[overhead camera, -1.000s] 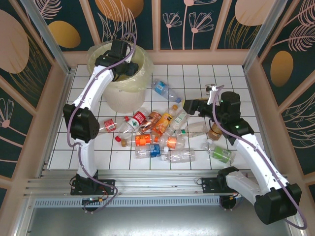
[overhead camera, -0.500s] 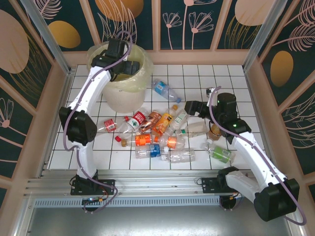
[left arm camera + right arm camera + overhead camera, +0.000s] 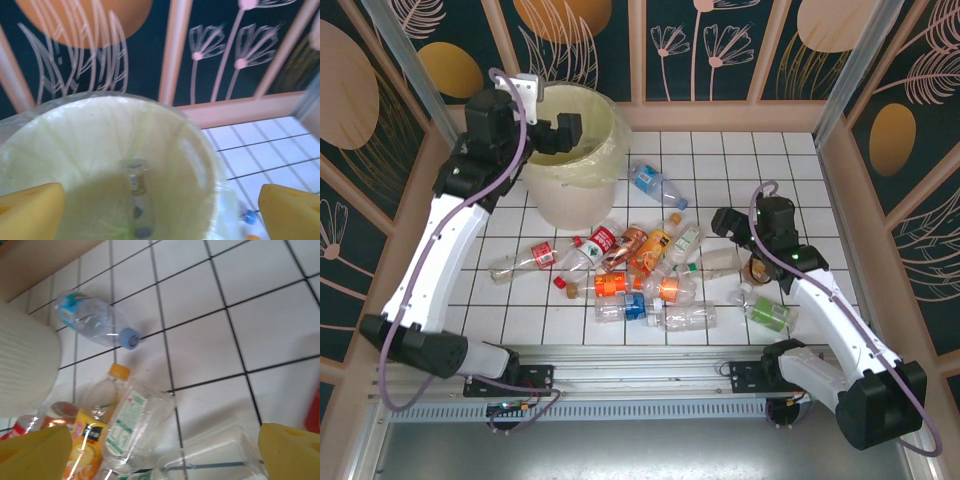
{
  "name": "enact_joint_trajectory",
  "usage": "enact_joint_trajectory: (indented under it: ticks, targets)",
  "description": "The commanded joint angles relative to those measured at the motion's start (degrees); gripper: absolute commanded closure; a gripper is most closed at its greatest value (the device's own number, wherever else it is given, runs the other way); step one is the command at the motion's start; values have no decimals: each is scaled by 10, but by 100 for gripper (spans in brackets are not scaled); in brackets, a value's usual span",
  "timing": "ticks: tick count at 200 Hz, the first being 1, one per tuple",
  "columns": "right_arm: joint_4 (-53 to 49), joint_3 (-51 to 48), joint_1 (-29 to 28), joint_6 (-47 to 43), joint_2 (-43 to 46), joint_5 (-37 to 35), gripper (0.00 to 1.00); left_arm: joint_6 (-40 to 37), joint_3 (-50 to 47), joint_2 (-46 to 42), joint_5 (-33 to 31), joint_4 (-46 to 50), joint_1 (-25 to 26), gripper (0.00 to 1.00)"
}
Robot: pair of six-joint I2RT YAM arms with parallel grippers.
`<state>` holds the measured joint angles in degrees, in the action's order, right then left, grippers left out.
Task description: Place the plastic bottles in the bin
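Tiled table [image 3: 720, 160], blurred bottle [image 3: 136, 185] inside bin [image 3: 192, 145], left gripper [image 3: 160, 210] partly cropped

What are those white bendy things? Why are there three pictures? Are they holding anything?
The white bendy things are two robot arms. Each ends in a gripper, a hand with two fingers.

The big picture is taken from above and behind the arms. The other two come from little cameras on the wrists, so you see yellow fingers in the bottom corners.

On the white tiled table stand a big cream bin and a heap of small plastic bottles.

The left gripper hangs over the bin, open and empty. Its camera looks down at one bottle lying inside.

The right gripper is open too and holds nothing. It hovers above the heap, near a blue-capped bottle.
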<state>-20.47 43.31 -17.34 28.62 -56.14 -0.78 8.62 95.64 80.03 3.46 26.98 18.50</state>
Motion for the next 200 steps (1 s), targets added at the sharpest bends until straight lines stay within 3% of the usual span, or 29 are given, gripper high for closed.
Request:
enact_joint_trajectory:
  ticks: [1, 59, 140, 200]
  targets:
    - [-29, -13, 1, 22, 19, -37, 5, 27, -37, -20, 118, -53, 15, 1]
    - [-19, -51, 0, 63, 42, 43, 6, 5, -125, -28, 208, -54, 108, 1]
    - [-37, -56, 0, 37, 108, 116, 3, -30, -189, 18, 222, -82, 223, 1]
    - [-94, 0, -1, -31, 200, 143, 1, -92, -217, 80, 248, -127, 250, 1]
